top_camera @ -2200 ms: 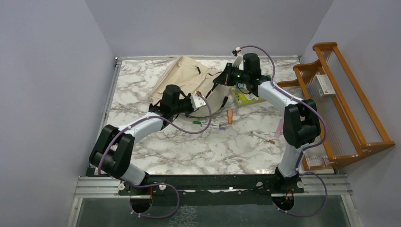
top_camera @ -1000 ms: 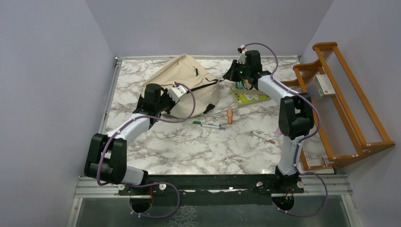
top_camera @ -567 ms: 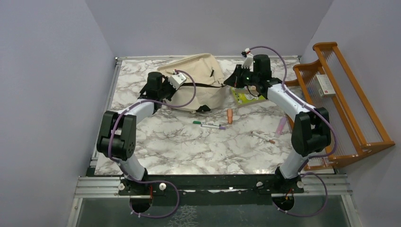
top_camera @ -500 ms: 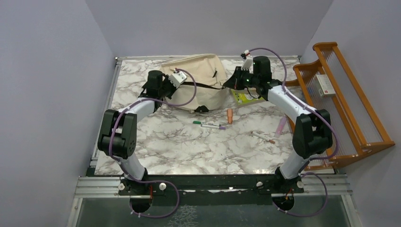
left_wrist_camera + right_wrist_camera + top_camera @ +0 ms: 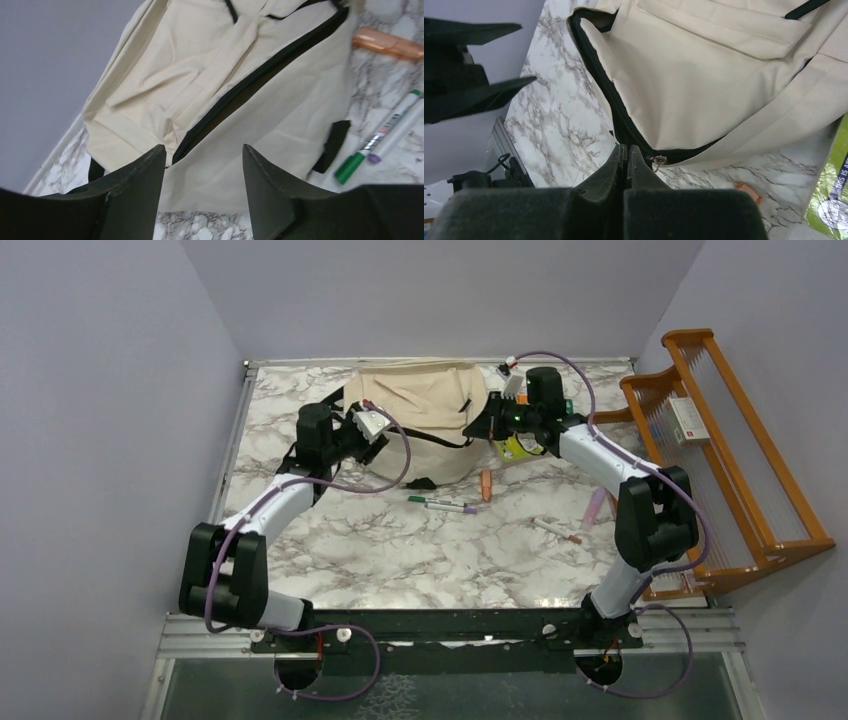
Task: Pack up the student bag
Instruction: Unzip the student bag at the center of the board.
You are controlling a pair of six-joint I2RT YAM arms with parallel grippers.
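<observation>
The student bag [image 5: 425, 410], beige with black zipper trim, lies bunched at the back of the table. My right gripper [image 5: 479, 427] is shut at its right edge. In the right wrist view its tips [image 5: 626, 148] pinch the black zipper edge of the bag [image 5: 704, 75], with the metal zipper ring [image 5: 658, 161] just beside them. My left gripper [image 5: 388, 430] is open at the bag's left side. Its fingers [image 5: 135, 195] stand apart, and the bag's cloth [image 5: 235, 115] lies beyond them, not between them.
A green marker [image 5: 428, 501] and a purple one [image 5: 455, 508] lie in front of the bag, next to an orange piece [image 5: 486, 485]. A green-yellow booklet [image 5: 527, 448] lies under my right arm. A pen [image 5: 557, 531] and a pink item [image 5: 594, 508] lie further right, near a wooden rack [image 5: 740, 460].
The left gripper has let go of the bag, opened and drawn back to the left. The bag is still at the back of the table with the right gripper still on it.
</observation>
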